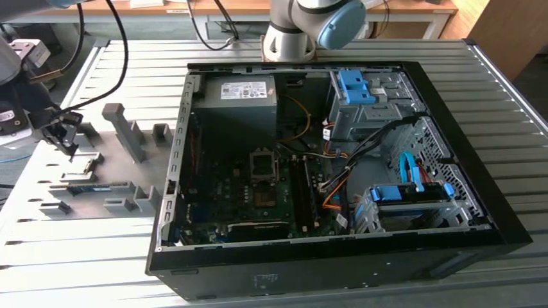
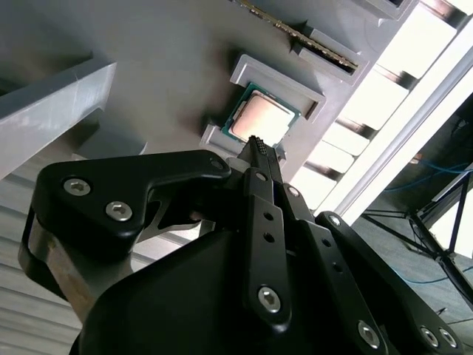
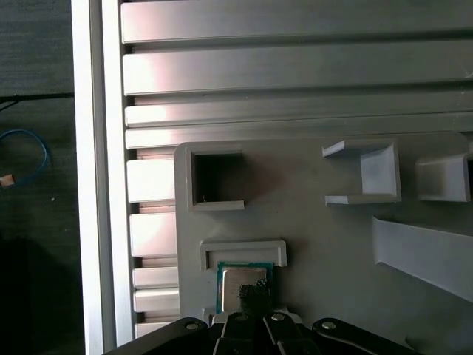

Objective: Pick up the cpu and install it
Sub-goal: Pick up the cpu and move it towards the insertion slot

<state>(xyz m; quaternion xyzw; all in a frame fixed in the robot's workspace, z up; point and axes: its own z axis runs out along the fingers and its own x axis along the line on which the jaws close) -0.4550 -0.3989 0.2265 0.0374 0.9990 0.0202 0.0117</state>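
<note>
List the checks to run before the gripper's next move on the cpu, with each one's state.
1. cpu seated flat in its pocket on the grey fixture plate: ok.
2. gripper over the cpu: ok, its tip overlaps the chip's edge in both wrist views.
3. cpu lifted: not ok, it lies in the pocket.
4. Tip touching the cpu: cannot tell.
5. computer case open, motherboard exposed: ok.

Silver-grey arm (image 1: 287, 29), pale blue joint cap (image 1: 341, 22), black jaws, silver screws (image 2: 268, 297).
</note>
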